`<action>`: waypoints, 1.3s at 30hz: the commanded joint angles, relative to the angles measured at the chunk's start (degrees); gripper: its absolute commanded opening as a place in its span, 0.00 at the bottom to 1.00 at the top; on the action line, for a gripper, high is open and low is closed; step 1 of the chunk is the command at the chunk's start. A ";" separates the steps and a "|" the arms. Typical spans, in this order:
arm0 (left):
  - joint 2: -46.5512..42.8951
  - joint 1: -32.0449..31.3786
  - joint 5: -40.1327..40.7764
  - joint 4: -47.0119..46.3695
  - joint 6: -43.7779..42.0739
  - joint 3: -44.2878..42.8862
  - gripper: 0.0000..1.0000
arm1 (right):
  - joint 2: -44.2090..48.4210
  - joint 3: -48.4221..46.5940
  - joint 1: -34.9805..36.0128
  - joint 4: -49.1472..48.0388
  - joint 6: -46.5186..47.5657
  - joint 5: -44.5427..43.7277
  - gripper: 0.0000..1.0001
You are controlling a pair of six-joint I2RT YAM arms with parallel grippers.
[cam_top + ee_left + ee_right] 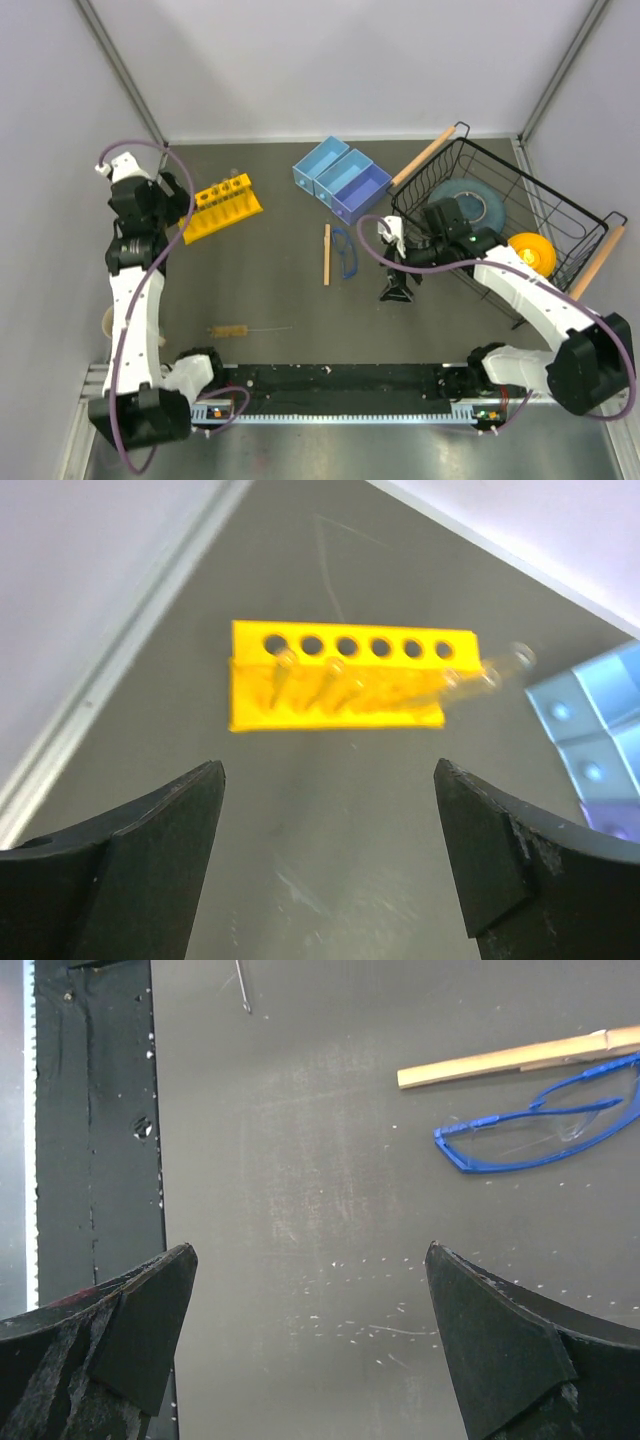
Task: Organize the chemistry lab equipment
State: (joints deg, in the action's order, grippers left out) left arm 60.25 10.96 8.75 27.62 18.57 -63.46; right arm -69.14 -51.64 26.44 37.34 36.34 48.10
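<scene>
I see the left end effector [330, 780] spread apart facing the glass tubes [482, 678], the right end effector [310, 1260] equally wide near the safety glasses [540, 1135].

White-and-black jointed arms [130, 300], looping purple cables [140, 143], matte black jaws.

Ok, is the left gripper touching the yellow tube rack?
Apart. The left wrist view shows the left gripper open, with bare table between it and the yellow rack.
</scene>
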 commanded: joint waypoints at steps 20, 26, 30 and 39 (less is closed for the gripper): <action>-6.04 -43.81 -9.29 -10.04 22.74 25.32 0.99 | -8.63 -17.97 2.11 1.24 -26.85 -3.87 0.95; 1.45 -46.38 -3.48 -10.13 24.50 25.23 0.99 | -14.60 -21.30 10.29 3.26 -23.42 -21.62 0.92; 0.75 -46.47 -1.73 -9.07 24.50 26.63 0.99 | -20.49 -25.52 12.06 3.35 -24.38 -28.57 0.79; -6.01 -46.38 5.66 -4.42 24.76 29.62 0.99 | -33.49 -34.14 13.91 3.88 -27.02 -35.61 0.53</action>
State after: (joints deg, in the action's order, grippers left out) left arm 57.76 -35.31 9.80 22.28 42.57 -34.85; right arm -99.13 -80.95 39.03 41.45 10.96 17.04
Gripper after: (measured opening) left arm 0.987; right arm 0.569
